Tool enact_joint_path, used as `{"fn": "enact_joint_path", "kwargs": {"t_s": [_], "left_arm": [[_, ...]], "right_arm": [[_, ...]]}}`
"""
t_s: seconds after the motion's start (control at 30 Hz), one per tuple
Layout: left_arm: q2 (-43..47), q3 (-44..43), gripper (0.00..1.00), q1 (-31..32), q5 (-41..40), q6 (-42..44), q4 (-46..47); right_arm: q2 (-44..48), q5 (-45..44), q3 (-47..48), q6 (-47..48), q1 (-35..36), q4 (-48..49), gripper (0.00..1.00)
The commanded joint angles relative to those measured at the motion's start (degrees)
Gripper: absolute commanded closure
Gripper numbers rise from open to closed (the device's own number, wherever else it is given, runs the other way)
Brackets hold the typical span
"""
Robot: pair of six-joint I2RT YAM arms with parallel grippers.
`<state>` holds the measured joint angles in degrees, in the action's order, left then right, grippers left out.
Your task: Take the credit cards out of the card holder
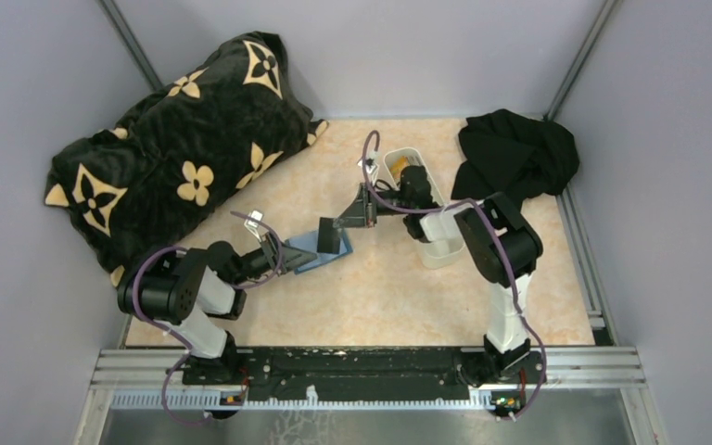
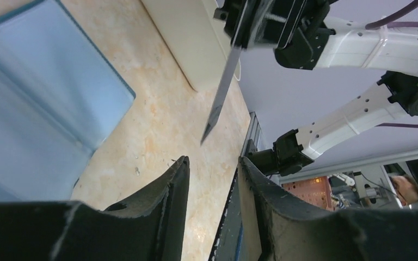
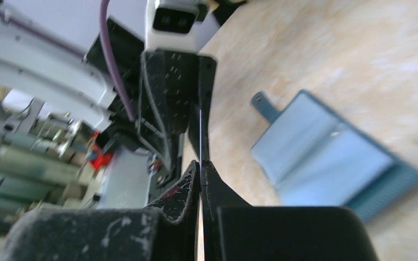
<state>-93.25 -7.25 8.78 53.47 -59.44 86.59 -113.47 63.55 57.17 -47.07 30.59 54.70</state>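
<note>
- Right fingers [image 3: 188,187]: clenched on a dark credit card [image 2: 221,92], raised off the bench [image 2: 163,125].
- Left fingers [image 2: 166,190]: released, nothing between them.
- Card holder [image 3: 326,157]: open flat on bench, just beside the released pair, near the clenched pair.

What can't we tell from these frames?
- Face of the credit card in the right tool: edge-on in both wrist views, small and dark from above.
- Whether cards are left in the card holder: blurred in right wrist, cut by the frame edge in left wrist, partly covered by the card from above.
- Contents of the white tray: right arm covers much of it from above.
</note>
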Motion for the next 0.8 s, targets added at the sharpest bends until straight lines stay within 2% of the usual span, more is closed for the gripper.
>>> {"fn": "enact_joint_path", "kwargs": {"t_s": [0.0, 0.1, 0.23, 0.33, 0.53, 0.63, 0.77], "left_arm": [[0.14, 2.26, 0.50, -0.62, -3.82, 1.45, 15.99], [-1.31, 1.20, 0.44, -0.67, -2.17, 0.36, 15.97], [-2.67, 0.85, 0.44, -0.64, -2.53, 1.37, 15.94], [-1.97, 0.65, 0.45, -0.62, -3.07, 3.03, 14.04], [-0.94, 0.88, 0.45, -0.65, -4.21, 5.52, 11.13], [0.27, 1.38, 0.44, -0.66, -5.32, 7.21, 9.40], [2.38, 1.10, 0.44, -0.61, -7.01, 9.96, 2.46]], "right_arm": [[8.09, -9.68, -0.70, 4.74, -4.35, -2.93, 1.00], [13.11, -19.70, 1.80, 13.09, -6.62, -16.72, 1.00], [17.94, -37.16, 8.16, 21.81, -9.21, -33.17, 1.00], [18.28, -48.42, 12.71, 26.60, -10.45, -40.96, 1.00], [16.72, -59.69, 13.78, 29.17, -12.93, -42.95, 1.00], [16.51, -59.54, 12.67, 28.64, -14.60, -41.83, 1.00], [15.99, -58.27, 11.68, 28.85, -15.60, -41.13, 1.00]]}}
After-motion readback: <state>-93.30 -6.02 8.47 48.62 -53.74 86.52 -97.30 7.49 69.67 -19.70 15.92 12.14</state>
